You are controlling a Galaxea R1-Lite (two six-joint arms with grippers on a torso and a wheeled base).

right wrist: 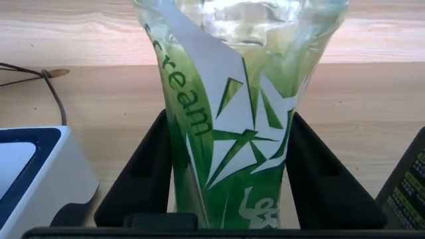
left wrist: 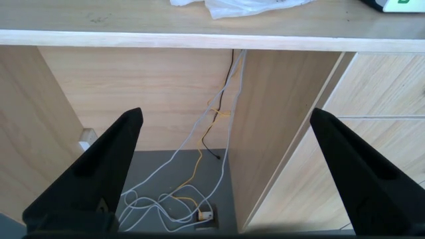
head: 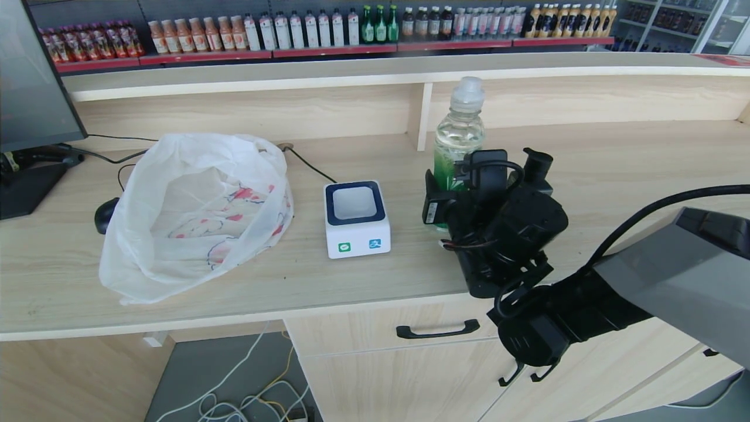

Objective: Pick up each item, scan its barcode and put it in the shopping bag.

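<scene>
A clear bottle (head: 460,124) with a green label and a white cap stands upright on the wooden counter (head: 615,176), right of the white barcode scanner (head: 356,218). My right gripper (head: 452,190) is shut on the bottle's lower half; in the right wrist view its black fingers (right wrist: 149,166) press both sides of the bottle (right wrist: 232,133), with the scanner (right wrist: 30,166) beside it. A white plastic shopping bag (head: 193,211) lies open-mouthed left of the scanner. My left gripper (left wrist: 226,116) hangs open below the counter's front edge, holding nothing; the bag's edge (left wrist: 246,6) shows above it.
A monitor (head: 29,76) and a dark mouse (head: 105,214) sit at the counter's left end. A raised shelf with a divider (head: 423,114) backs the counter. A drawer handle (head: 437,331) is below the front edge. Loose cables (left wrist: 179,199) lie on the floor underneath.
</scene>
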